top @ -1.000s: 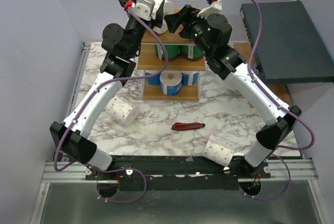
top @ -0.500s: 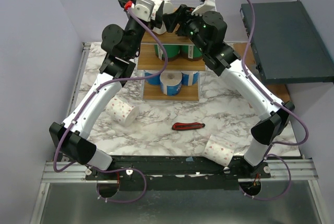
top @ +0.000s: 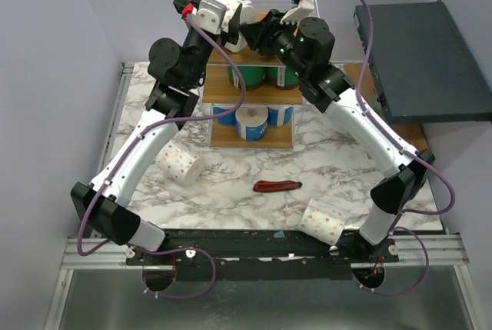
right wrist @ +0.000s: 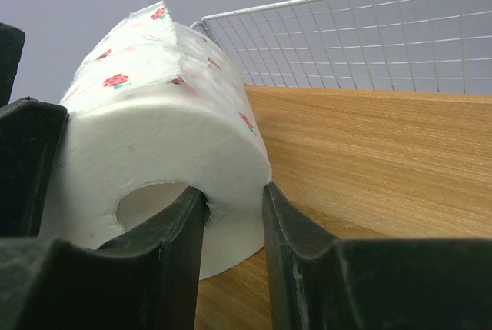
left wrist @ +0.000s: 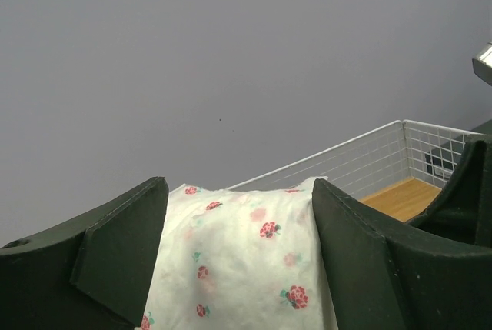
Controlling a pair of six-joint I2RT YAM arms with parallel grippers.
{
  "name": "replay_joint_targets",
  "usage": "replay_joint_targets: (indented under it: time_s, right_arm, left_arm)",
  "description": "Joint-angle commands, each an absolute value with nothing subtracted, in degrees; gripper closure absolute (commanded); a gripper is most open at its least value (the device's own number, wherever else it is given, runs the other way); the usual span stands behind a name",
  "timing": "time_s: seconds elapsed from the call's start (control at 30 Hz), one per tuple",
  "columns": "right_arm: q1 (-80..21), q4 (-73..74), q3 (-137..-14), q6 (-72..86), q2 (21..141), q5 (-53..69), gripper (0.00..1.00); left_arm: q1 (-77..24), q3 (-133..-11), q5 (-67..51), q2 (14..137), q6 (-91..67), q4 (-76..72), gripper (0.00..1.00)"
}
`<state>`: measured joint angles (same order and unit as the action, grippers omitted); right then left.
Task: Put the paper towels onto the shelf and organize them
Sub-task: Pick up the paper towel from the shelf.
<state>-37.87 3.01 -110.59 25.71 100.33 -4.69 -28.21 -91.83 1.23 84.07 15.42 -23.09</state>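
Showing the shelf (top: 250, 142) partly stocked. Green rolls (top: 257, 76) occupy the middle tier. On the bottom tier a blue roll with a white end face sits between blue rolls (top: 225, 113).

At the top tier the left end effector (left wrist: 238, 189) grips a dotted roll (right wrist: 154, 130) across its body. The right end effector (right wrist: 233, 195) pinches the wall of the same roll, with one finger inside the hollow core and one outside. The roll's lower edge is at the wooden board, but whether it rests there cannot be told. On this evidence the top tier is only beginning to be filled.

Two rolls are not yet shelved. The left loose roll (top: 179, 165) lies on the table (top: 231, 207) beside the left arm. The near-right loose roll (top: 323, 221) lies close to the right arm's base.

Edges and room: the top board is bare to the right of the held roll and bounded by a wire rail (right wrist: 369, 38) along its far side. Both wrists crowd together above the shelf, so one arm would probably have to back off before the other can move freely. A utility knife (top: 277, 186) lies between the loose rolls, apart from both. A dark slab (top: 423, 53) at the far right sits near the right arm.
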Motion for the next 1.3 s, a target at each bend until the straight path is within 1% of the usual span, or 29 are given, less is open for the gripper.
replay_joint_targets:
  time_s: [0.0, 0.1, 0.17, 0.37, 0.4, 0.47, 0.63, 0.7, 0.87, 1.07, 1.27]
  right_arm:
    - [-37.6, 4.6, -109.7, 26.6, 97.2, -3.2, 0.73]
    - [-37.6, 5.5, -109.6, 27.6, 96.0, -3.1, 0.84]
    - [-37.6, 6.3, -109.8, 28.2, 95.4, -3.0, 0.88]
    - [-37.6, 12.3, -113.9, 31.8, 94.2, -4.1, 0.91]
    - [-37.6, 14.5, -115.3, 32.6, 94.4, -4.7, 0.93]
    - [-37.6, 19.2, -119.3, 34.6, 95.2, -6.2, 0.99]
    - [-37.6, 30.6, -131.1, 38.7, 98.5, -8.6, 0.99]
    - [-37.6, 33.0, -133.5, 40.2, 99.0, -9.4, 0.99]
    - [-37.6, 38.0, -137.4, 42.8, 99.3, -11.8, 0.99]
    - [-37.6, 41.6, -137.2, 45.9, 97.7, -10.3, 0.99]
    - [-37.6, 43.9, -134.1, 50.5, 94.3, -9.3, 0.99]
  left_arm:
    - [-27.6, -90.6, 2.3, 80.6, 14.4, -25.3, 0.2]
    - [-27.7, -90.3, 2.3, 79.7, 13.6, -25.7, 0.2]
    - [-27.7, -89.6, 2.4, 79.0, 13.1, -26.2, 0.2]
    - [-27.9, -85.9, 4.2, 74.9, 12.1, -30.5, 0.12]
    - [-27.9, -84.8, 4.5, 73.8, 11.9, -31.6, 0.11]
    - [-28.0, -82.3, 5.3, 71.7, 11.8, -34.3, 0.08]
    - [-28.0, -76.1, 5.7, 66.9, 12.2, -39.7, 0.03]
    - [-28.0, -73.6, 4.2, 64.6, 12.7, -40.9, 0.01]
    - [-28.2, -66.4, -7.3, 59.0, 17.3, -39.1, 0.01]
    - [-29.3, -59.9, -11.3, 53.8, 24.9, -34.6, 0.01]
    - [-29.5, -57.1, -11.0, 51.0, 23.2, -33.8, 0.01]
